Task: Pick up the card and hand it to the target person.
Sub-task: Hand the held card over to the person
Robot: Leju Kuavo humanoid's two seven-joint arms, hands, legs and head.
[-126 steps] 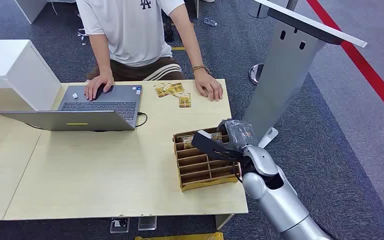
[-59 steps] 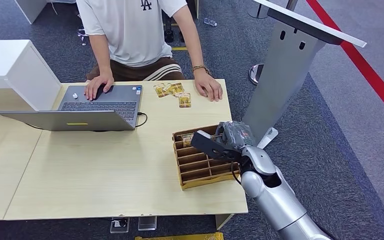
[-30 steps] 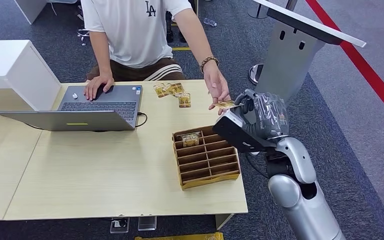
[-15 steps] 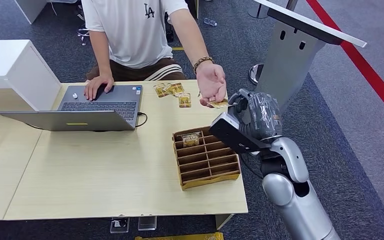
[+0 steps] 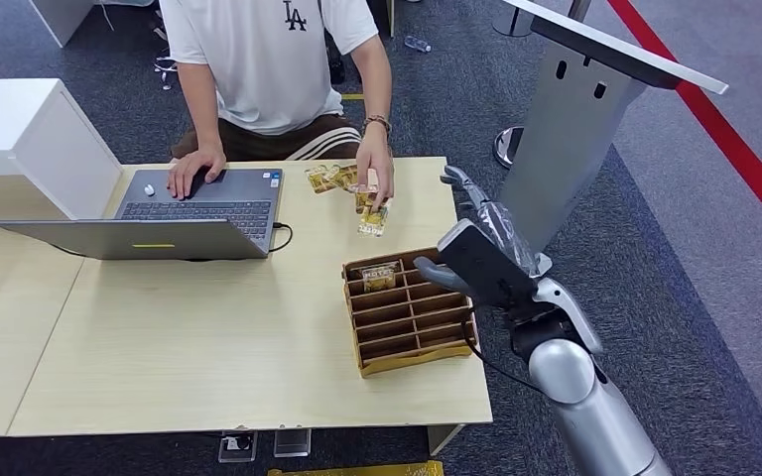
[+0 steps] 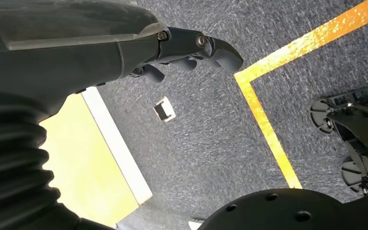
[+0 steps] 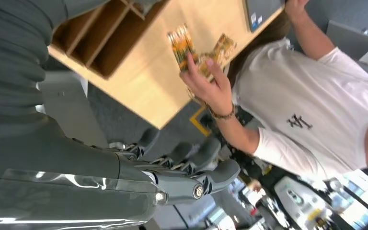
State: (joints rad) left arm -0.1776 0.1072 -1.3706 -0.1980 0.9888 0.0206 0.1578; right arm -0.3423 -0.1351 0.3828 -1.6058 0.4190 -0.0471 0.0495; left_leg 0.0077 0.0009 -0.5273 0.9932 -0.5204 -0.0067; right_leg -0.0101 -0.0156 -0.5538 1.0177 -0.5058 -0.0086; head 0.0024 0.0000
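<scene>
My right hand (image 5: 478, 230) is up beside the table's (image 5: 208, 347) right edge, fingers spread wide and holding nothing; from the right wrist view the fingers (image 7: 191, 165) fan apart with open air between them. Just inboard of it on the table sits the brown divided tray (image 5: 412, 312), with 1 card (image 5: 378, 276) standing in its far-left compartment.

The card I am tracking (image 5: 371, 220) is pinched in the person's hand (image 5: 374, 178), held above the tabletop just beyond the tray's far edge. In the right wrist view the same card (image 7: 181, 44) shows between that hand's fingertips, close to the loose cards (image 5: 335, 178) lying on the table in front of the person (image 5: 273, 64). It is well clear of my own fingers.

The person's other hand rests on the open laptop (image 5: 174, 213), which sits left of the loose cards. A white box (image 5: 30, 139) stands at the table's far-left side, and a grey stand (image 5: 571, 119) rises from the carpet to my right.

My left hand (image 6: 182, 50) hangs over the grey carpet, fingers curled in with nothing in them, near a yellow floor line (image 6: 268, 129).
</scene>
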